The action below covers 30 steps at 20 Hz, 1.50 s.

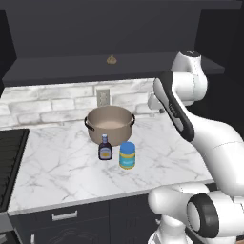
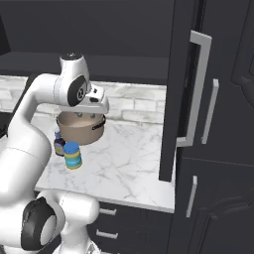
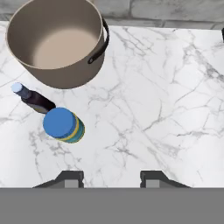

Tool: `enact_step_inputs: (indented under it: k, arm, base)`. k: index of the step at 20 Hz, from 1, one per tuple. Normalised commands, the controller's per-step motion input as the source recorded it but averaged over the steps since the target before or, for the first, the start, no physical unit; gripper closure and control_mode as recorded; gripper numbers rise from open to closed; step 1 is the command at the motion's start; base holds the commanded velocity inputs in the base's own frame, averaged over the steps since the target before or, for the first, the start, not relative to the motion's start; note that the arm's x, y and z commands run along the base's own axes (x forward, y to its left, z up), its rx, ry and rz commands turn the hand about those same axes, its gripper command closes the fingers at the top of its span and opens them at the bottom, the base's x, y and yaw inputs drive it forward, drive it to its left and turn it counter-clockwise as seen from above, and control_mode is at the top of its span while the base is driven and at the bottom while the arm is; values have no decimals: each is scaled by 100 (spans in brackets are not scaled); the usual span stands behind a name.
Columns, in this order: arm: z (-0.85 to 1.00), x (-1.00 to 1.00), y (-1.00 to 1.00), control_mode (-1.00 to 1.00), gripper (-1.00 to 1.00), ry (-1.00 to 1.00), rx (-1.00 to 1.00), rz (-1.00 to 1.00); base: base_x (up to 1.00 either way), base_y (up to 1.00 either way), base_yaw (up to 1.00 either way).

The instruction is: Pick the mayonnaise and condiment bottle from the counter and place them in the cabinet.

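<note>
The mayonnaise [image 1: 127,155] [image 2: 73,155] [image 3: 63,124], a squat yellow jar with a blue lid, stands upright on the white marble counter [image 1: 57,167] [image 3: 153,109]. The dark condiment bottle [image 1: 105,148] [image 2: 59,145] [image 3: 33,98] with its blue cap stands just left of the jar, almost touching it. My gripper [image 3: 111,179] hovers high above the counter, to the right of both, open with nothing between its fingers. Above the counter, the dark cabinet [image 1: 71,69] [image 2: 124,67] has an open front and one long shelf.
A tan pot [image 1: 110,124] [image 2: 81,126] [image 3: 57,39] with black handles sits right behind the two containers. A small brown item [image 1: 111,59] lies on the cabinet shelf. A dark stove [image 1: 9,162] borders the counter on the left. A tall dark door [image 2: 171,99] stands open at the right.
</note>
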Motion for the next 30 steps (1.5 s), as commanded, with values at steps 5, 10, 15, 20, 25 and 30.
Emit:
enact_step_inputs:
  k: [5,10,15,20,25,30]
  arm:
    - [0,-24,0,-100,-100,-1,0,0]
    - [-16,-48,6,-100,-100,-8,0,0]
    - [-31,-32,14,-100,-100,-9,0,0]
    - [-39,-6,19,-100,-100,-6,0,0]
    - [-38,0,25,-100,-100,-1,0,0]
    - [-36,0,35,-100,-100,0,0,3]
  base:
    - [0,0,0]
    - [0,0,0]
    - [0,0,0]
    - [0,0,0]
    - [0,0,0]
    - [0,0,0]
